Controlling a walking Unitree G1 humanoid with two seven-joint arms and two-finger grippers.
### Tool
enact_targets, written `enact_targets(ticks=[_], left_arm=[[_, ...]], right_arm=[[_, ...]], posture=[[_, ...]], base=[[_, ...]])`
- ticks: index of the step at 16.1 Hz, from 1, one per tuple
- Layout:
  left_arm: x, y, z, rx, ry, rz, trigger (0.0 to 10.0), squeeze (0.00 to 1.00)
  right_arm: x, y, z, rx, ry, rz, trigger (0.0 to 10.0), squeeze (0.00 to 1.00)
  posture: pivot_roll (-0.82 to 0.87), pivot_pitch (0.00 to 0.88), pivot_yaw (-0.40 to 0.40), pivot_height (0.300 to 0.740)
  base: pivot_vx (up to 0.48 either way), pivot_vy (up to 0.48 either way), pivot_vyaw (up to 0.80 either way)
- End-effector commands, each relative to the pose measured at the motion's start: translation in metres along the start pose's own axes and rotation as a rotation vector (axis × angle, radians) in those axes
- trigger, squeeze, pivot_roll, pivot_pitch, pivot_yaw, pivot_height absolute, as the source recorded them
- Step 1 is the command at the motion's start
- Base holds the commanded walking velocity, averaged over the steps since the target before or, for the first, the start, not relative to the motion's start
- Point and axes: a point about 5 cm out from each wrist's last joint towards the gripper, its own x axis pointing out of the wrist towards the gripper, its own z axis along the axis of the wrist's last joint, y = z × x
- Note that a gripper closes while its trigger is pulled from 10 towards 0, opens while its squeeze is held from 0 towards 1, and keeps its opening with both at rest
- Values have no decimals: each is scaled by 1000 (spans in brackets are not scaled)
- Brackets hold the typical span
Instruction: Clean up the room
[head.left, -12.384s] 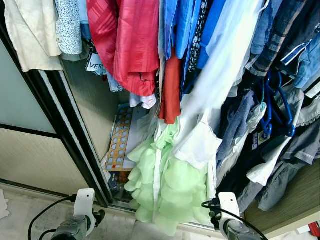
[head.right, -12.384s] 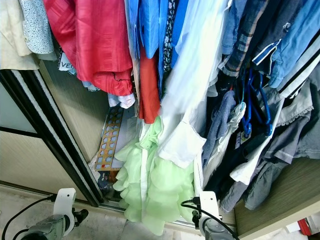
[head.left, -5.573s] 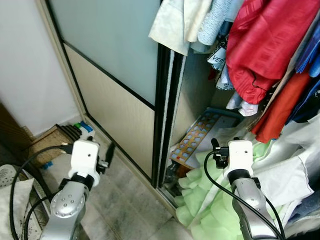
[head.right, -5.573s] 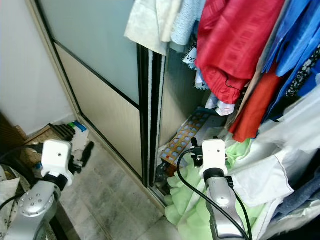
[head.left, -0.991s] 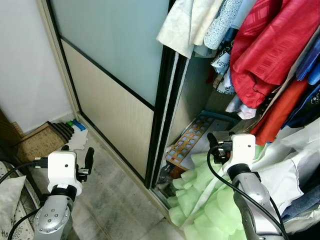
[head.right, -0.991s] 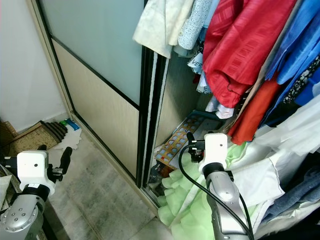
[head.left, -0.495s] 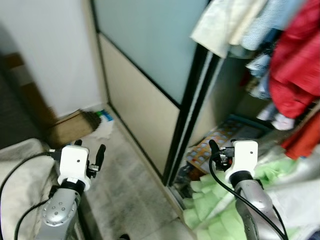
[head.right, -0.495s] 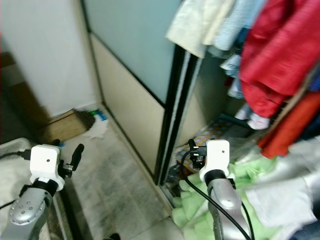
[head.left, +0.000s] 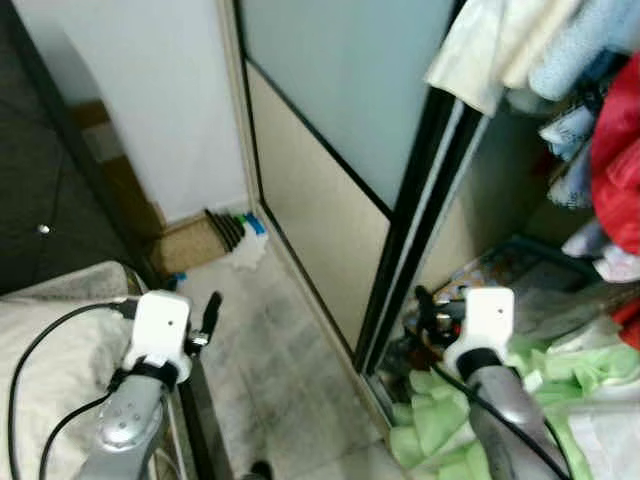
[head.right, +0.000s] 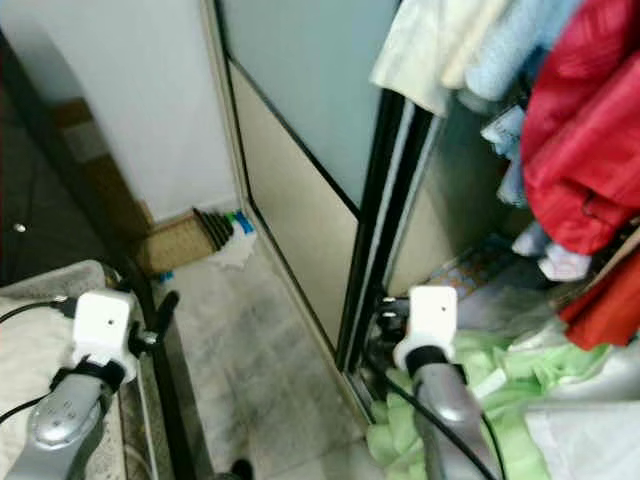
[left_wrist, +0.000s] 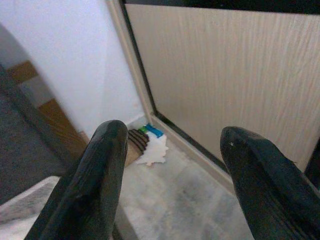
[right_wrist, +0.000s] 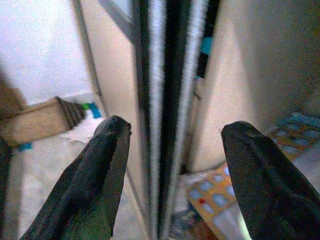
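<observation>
Both arms reach forward: left gripper (left_wrist: 170, 175) and right gripper (right_wrist: 172, 175) gape wide, empty, facing the black-framed sliding wardrobe door (head.left: 330, 180); crumpled pale-green garment (head.left: 440, 420) lies below.

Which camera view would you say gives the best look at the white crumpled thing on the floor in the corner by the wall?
The left wrist view: the white crumpled thing sits sharp between the open left gripper fingers, beside a blue item. Both eye views show it small and blurred; the right wrist view catches it dimly.

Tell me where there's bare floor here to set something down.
Bare floor runs along the sliding door, between it and the bed. It ends at the far corner, where a cardboard piece and white paper lie. The wardrobe bottom is crowded: green dress, patterned board.
</observation>
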Motion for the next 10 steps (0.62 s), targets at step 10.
enact_targets(ticks=[10], left_arm=[[10, 7, -19, -160, 38, 64, 10000, 0]], right_arm=[[8, 9, -5, 27, -9, 92, 10000, 0]], posture=[[-72, 82, -61, 740]], base=[[0, 0, 0]])
